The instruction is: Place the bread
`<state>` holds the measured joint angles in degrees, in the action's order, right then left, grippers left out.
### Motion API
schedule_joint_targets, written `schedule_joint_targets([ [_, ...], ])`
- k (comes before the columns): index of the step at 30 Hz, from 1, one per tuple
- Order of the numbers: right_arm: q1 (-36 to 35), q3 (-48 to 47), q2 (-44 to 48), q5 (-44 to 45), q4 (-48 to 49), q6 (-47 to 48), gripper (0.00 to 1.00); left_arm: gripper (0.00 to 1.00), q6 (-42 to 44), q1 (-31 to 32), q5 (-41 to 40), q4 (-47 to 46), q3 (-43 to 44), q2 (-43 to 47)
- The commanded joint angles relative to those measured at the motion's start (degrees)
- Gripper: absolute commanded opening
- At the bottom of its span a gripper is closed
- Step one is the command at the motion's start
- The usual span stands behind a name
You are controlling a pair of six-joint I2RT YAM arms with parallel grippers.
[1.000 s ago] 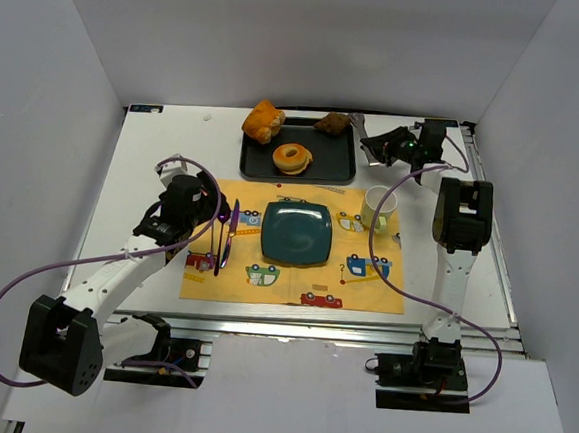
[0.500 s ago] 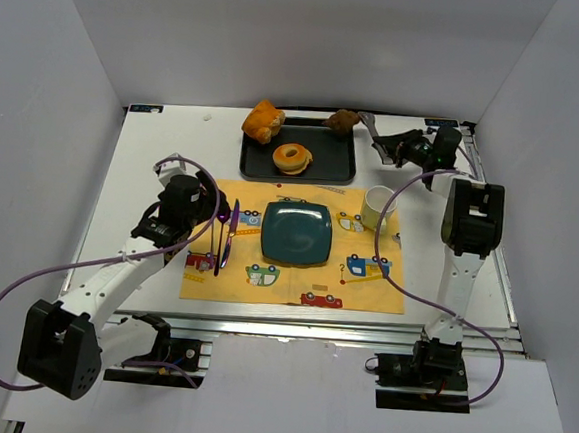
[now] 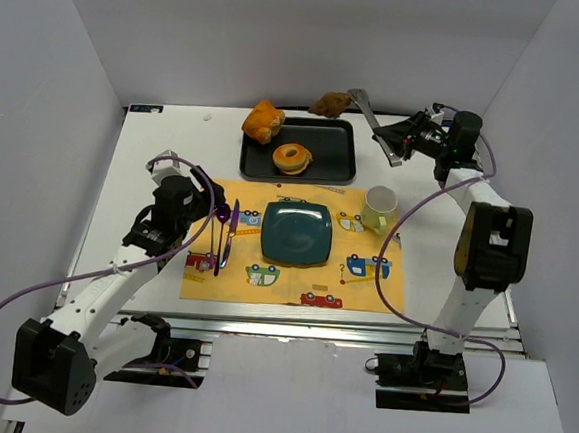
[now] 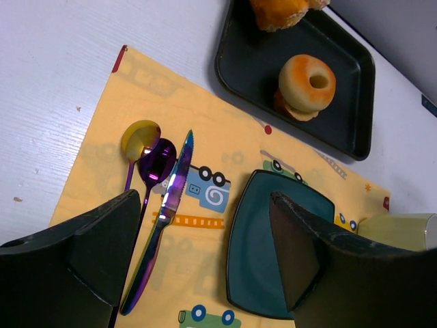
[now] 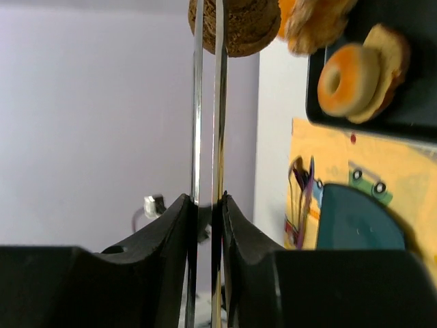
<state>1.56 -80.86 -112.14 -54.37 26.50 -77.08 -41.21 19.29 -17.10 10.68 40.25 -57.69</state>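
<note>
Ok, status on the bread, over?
Left end effector open, empty, over the placemat. Right end effector shut on tongs. Bread pinched at tong tips, off the tray. Teal plate bare, nothing in the way.

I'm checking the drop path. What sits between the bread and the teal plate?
The top view shows the black tray with the donut between the bread, pinched in the tongs, and the teal plate.

Dark brown bread (image 3: 330, 104), teal plate (image 3: 296, 231), yellow car-print placemat (image 3: 364, 288).
</note>
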Motion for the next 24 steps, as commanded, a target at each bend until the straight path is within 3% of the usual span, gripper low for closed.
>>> schedule_joint_targets([
  [1,-2.6,3.2,8.1,-4.7,-11.2,13.3,0.06,0.85,1.2,-0.1,0.1,-0.7,0.0,2.9],
  [5,-6.4,5.3,15.6,-2.4,-32.3,39.6,0.05,0.85,1.6,-0.1,0.3,-0.8,-1.4,5.2],
  [9,-9.0,10.2,18.3,-2.7,-45.6,53.7,0.05,0.85,1.6,-0.1,0.8,-0.7,-3.2,7.8],
  [13,-9.6,14.7,19.3,-3.2,-54.2,61.6,0.04,0.86,1.7,-0.1,1.3,-0.1,-4.6,9.3],
  [20,-11.1,20.2,23.3,-1.0,-58.3,66.0,0.04,0.86,1.7,-0.1,1.5,0.3,-5.7,10.5],
  [23,-11.5,21.1,23.6,0.2,-59.1,66.4,0.07,0.86,1.6,-0.1,1.5,-0.1,-6.0,10.5],
  [24,-11.6,21.2,23.5,0.5,-60.0,66.7,0.12,0.86,1.6,-0.1,1.6,-0.2,-6.1,10.5],
])
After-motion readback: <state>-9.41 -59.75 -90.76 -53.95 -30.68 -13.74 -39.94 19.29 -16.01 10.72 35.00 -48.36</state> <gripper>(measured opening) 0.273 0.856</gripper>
